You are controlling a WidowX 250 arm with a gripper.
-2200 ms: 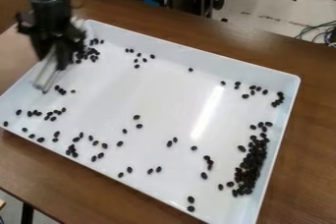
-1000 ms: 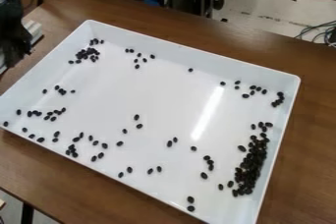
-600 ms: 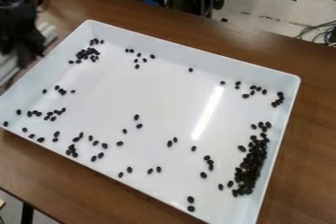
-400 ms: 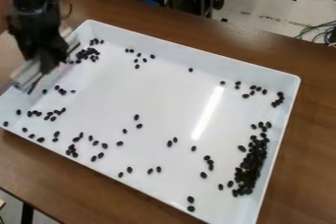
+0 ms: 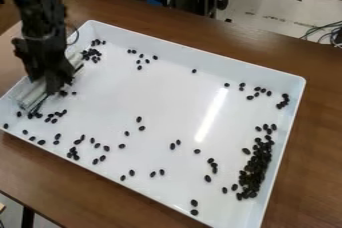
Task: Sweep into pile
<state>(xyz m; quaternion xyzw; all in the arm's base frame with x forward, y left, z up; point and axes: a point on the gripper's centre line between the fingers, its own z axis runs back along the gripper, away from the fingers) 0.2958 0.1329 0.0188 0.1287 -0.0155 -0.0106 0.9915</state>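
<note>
Look, the black gripper (image 5: 52, 81) is hanging over the left side of the white tray (image 5: 200, 88), and its jaws are clamping a pale sweeping tool (image 5: 33, 93) that's slanting down inside the wall. Dark beans (image 5: 139, 119) are lying scattered across the floor of the tray, a few sitting close beside the tool, while over on the right the big dense pile (image 5: 254, 171) is hugging the side wall! Underneath, the brown wooden bench (image 5: 310, 157) is carrying it all.
</note>
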